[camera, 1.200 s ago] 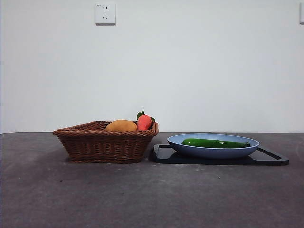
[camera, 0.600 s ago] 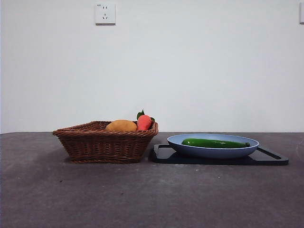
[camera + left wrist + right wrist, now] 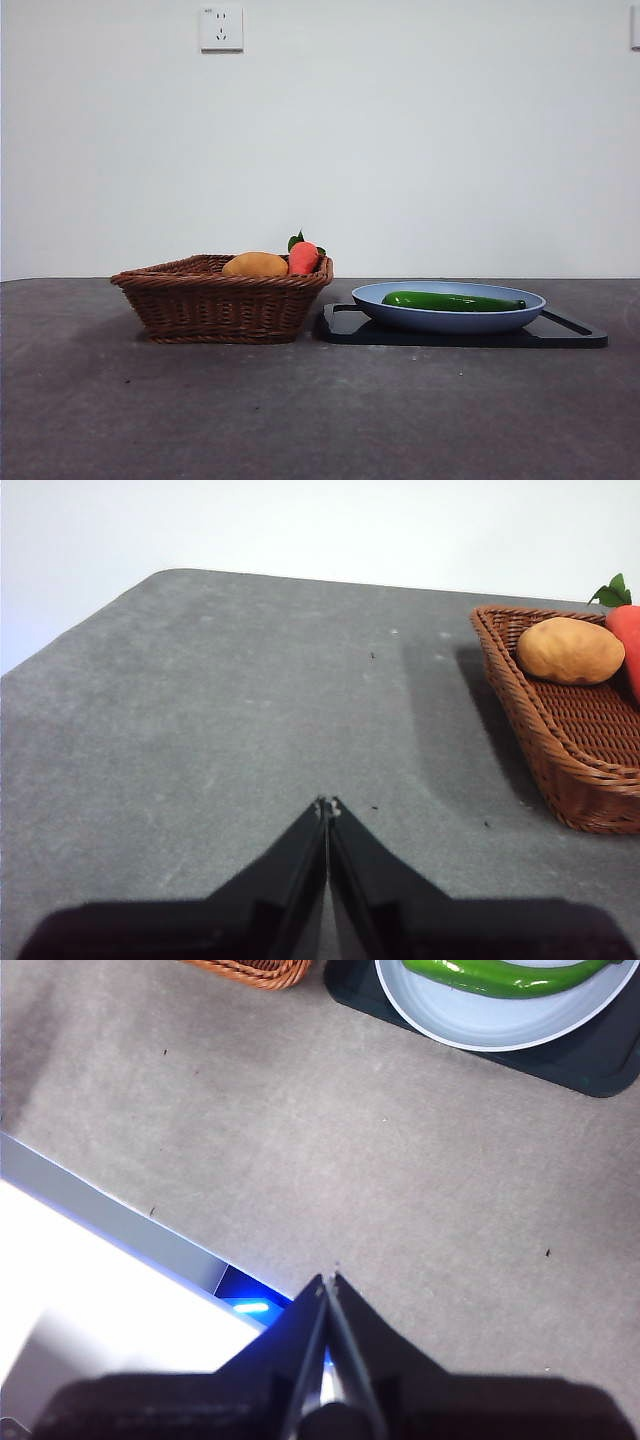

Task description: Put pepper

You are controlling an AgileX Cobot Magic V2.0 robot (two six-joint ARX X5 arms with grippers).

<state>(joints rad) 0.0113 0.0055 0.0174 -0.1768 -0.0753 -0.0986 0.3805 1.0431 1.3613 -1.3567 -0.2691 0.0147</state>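
Observation:
The long glossy green pepper (image 3: 452, 301) lies in the blue plate (image 3: 400, 317), which stands on a black tray (image 3: 345, 326) at the right of the table. It also shows in the right wrist view (image 3: 505, 978) on the plate (image 3: 470, 1028). My left gripper (image 3: 327, 805) is shut and empty over bare table, left of the wicker basket (image 3: 560, 750). My right gripper (image 3: 329, 1280) is shut and empty near the table's front edge, well apart from the plate. Neither arm shows in the front view.
A brown wicker basket (image 3: 215, 310) stands left of the tray, holding a yellow-orange rounded fruit (image 3: 255, 265) and a red-orange fruit with green leaves (image 3: 303, 256). A white wall with a socket (image 3: 221, 28) lies behind the grey table.

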